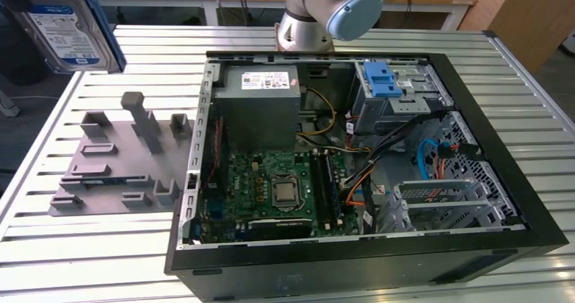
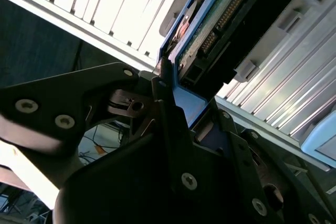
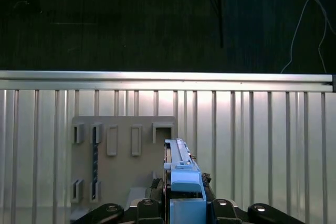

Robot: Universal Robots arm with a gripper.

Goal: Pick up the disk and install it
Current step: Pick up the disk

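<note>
The disk (image 1: 64, 28), a silver hard drive with a blue-and-white label and a blue carrier frame, hangs in the air over the table's far corner at the exterior view's left. In the first wrist view the disk (image 3: 181, 174) stands on edge with my gripper (image 3: 182, 195) shut on it, one black finger on each flat side. Below it there lies the grey holder plate (image 3: 121, 150). The second wrist view shows the disk's circuit-board side and connector (image 2: 212, 30) clamped in the gripper (image 2: 189, 103).
An open black computer case (image 1: 503, 182) lies on the slatted metal table (image 1: 134, 249). Inside are a grey power supply (image 1: 260, 108), a green motherboard (image 1: 279, 188) and a drive bay with a blue latch (image 1: 386, 87). The grey holder plate (image 1: 117, 161) has raised posts.
</note>
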